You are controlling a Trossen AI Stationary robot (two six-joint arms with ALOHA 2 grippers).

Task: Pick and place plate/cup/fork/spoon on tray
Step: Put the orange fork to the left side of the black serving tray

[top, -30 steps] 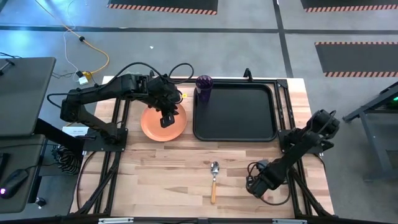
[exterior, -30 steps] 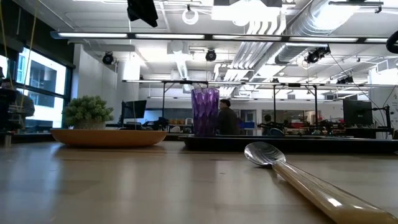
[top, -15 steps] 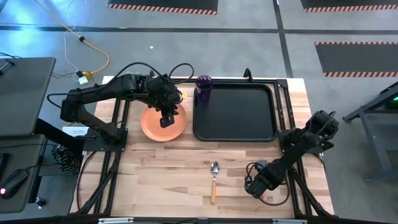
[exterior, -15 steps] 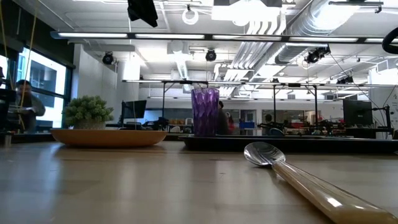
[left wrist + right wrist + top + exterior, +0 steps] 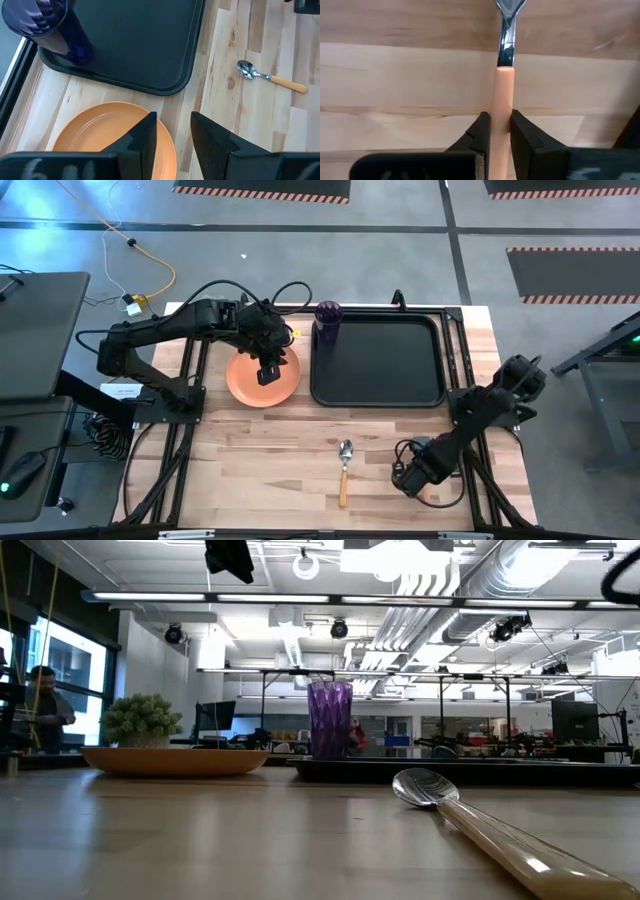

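Cup (image 5: 328, 317) on tray (image 5: 380, 385) at 10 o'clock. Plate (image 5: 250, 387), spoon (image 5: 344, 464) on desk (image 5: 250, 460) — right claw (image 5: 499, 131) pinching fork (image 5: 502, 95), left claw (image 5: 173, 131) parted, empty.

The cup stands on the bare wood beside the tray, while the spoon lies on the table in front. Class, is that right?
Not quite. The left wrist view shows the cup standing inside the tray, in a corner, not on bare wood. The spoon does lie on the table.
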